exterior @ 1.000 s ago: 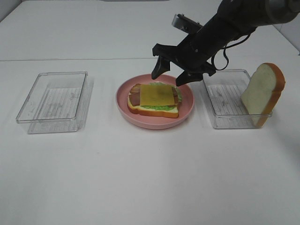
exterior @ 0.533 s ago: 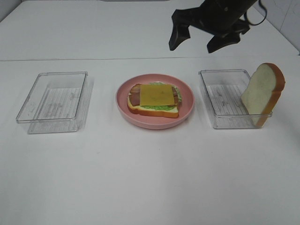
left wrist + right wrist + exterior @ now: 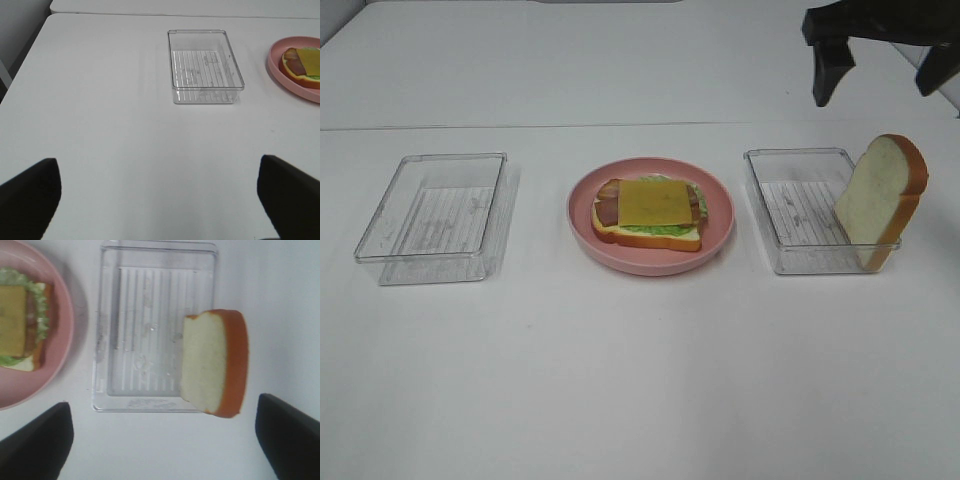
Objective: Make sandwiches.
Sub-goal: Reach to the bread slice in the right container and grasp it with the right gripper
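Observation:
An open sandwich [image 3: 648, 212] lies on the pink plate [image 3: 720, 235]: a bread slice at the bottom, then lettuce, bacon and a yellow cheese square on top. A single bread slice [image 3: 880, 198] leans upright against the right tray's [image 3: 795, 215] front right corner. My right gripper [image 3: 880, 75] hangs high above the back of that tray, open and holding nothing. The right wrist view looks down on the bread slice [image 3: 212, 362] and the tray [image 3: 150, 330] between the open fingers [image 3: 35, 445]. My left gripper [image 3: 160, 200] is open over bare table, away from the left tray [image 3: 205, 65].
A clear tray [image 3: 435, 215] stands left of the plate with nothing in it. The white table runs wide in front of the plate and trays. The left wrist view catches the plate's [image 3: 280, 70] edge and part of the sandwich [image 3: 302, 65].
My right gripper has risen from just above the sandwich and swung right to above the right tray, its jaws opening wider. The cheese stays on the sandwich.

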